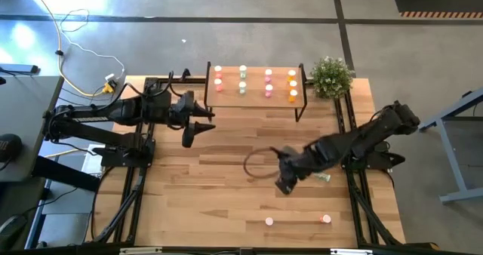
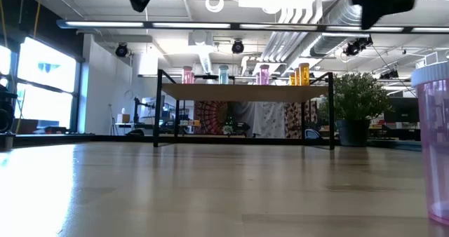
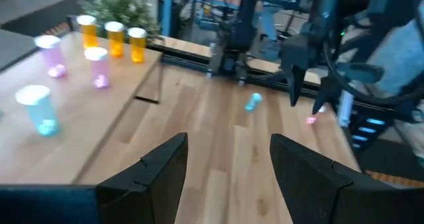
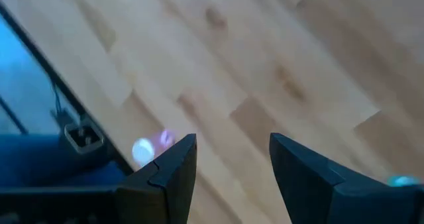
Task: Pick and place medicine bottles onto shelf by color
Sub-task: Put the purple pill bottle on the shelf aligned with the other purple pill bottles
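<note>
The shelf stands at the table's far edge. On it, medicine bottles stand upright in columns: red, green, pink and orange. On the table, a green bottle lies on its side, while a pink one and a red one stand near the front edge. My left gripper hovers open, left of the shelf's near side. My right gripper hangs open over the table's middle right, left of the green bottle, holding nothing.
A potted plant stands right of the shelf. A dark loop of cable hangs by my right gripper. Bare wood lies between the shelf and the front bottles. In the low view one pink bottle stands close at the right.
</note>
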